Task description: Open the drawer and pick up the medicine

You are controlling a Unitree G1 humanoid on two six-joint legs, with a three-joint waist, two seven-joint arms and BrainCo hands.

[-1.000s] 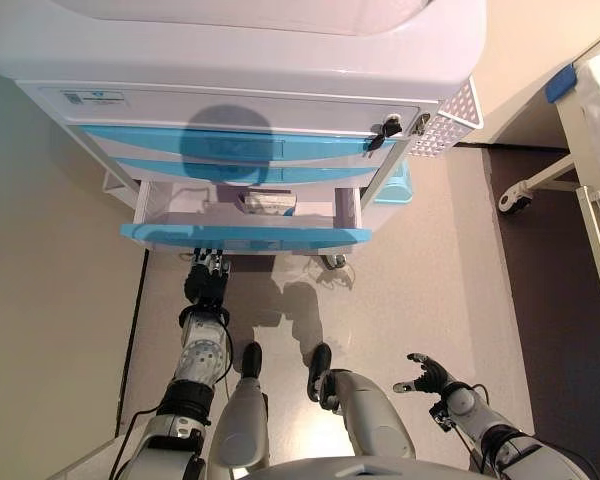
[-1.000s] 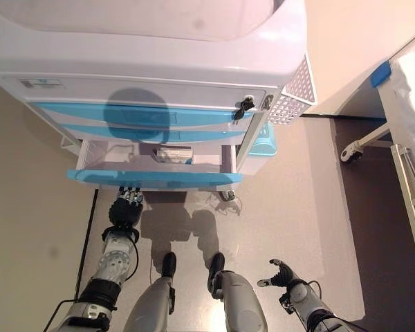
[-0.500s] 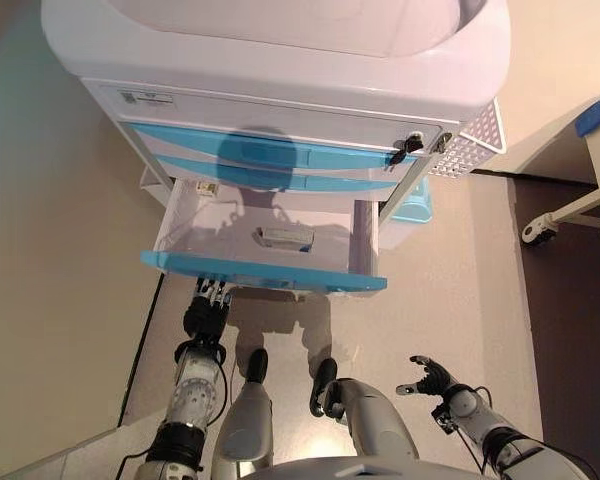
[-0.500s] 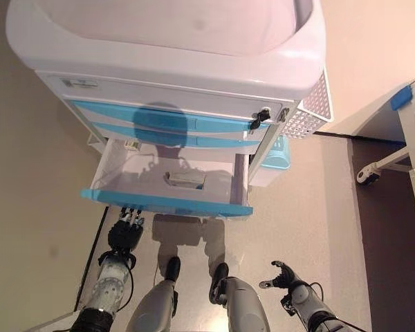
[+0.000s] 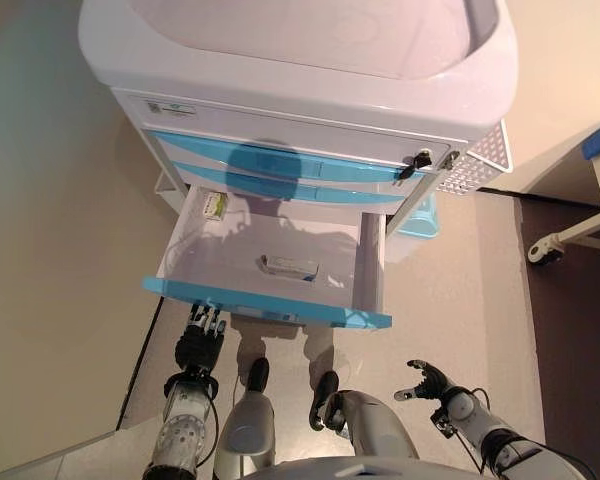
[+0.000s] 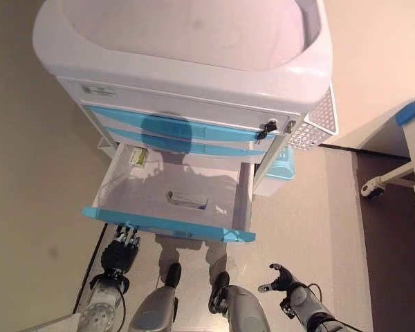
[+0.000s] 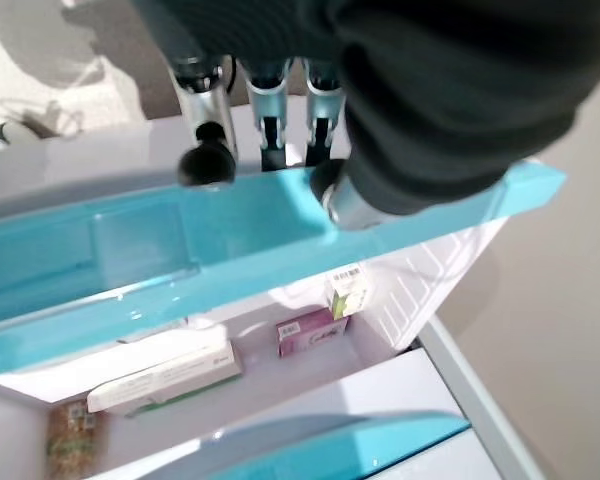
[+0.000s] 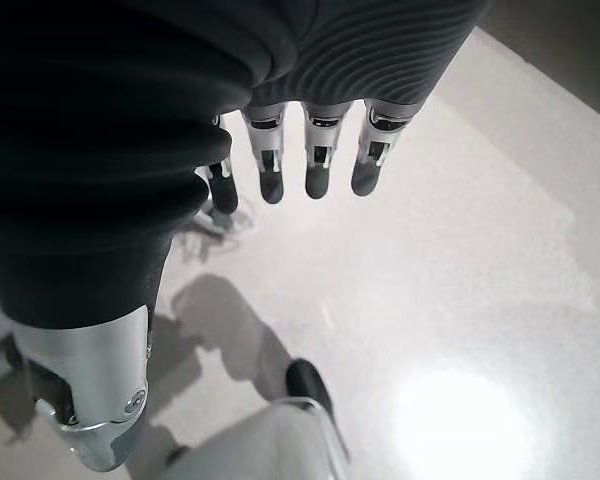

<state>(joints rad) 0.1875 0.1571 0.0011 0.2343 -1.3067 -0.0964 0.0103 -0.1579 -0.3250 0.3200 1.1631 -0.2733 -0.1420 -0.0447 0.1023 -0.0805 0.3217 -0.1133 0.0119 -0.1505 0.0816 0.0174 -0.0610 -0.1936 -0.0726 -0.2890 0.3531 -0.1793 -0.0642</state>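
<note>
Pale floor (image 5: 450,290) stretches beneath a white medical cart (image 5: 310,60) whose two upper blue-fronted drawers (image 5: 280,165) sit closed while the lowest drawer (image 6: 121,190) stands pulled far out toward the robot. A white perforated basket (image 5: 477,160) hangs on the cart's right side, with a light blue bin (image 5: 425,215) on the floor below it, and a wheeled metal frame (image 5: 570,235) shows at the right edge of the floor.

Inside the open drawer, a long flat white medicine box (image 5: 290,266) lies near the middle of the drawer floor, and a small green-and-white box (image 5: 215,205) sits in the back left corner. The left wrist view, looking down past the blue drawer front (image 7: 230,240), shows more than the head cameras: the long white box (image 7: 165,372), a small pink box (image 7: 312,330) beside it, the green-and-white box (image 7: 348,290) next to the side wall, and a brownish packet (image 7: 72,430) at one end.

The left hand (image 5: 199,345) is at the underside of the drawer front near its left corner, fingers (image 7: 205,165) hooked at the blue lip. The right hand (image 5: 428,382) hangs low at the robot's right, well apart from the cart, fingers (image 8: 315,170) loosely spread and holding nothing.
</note>
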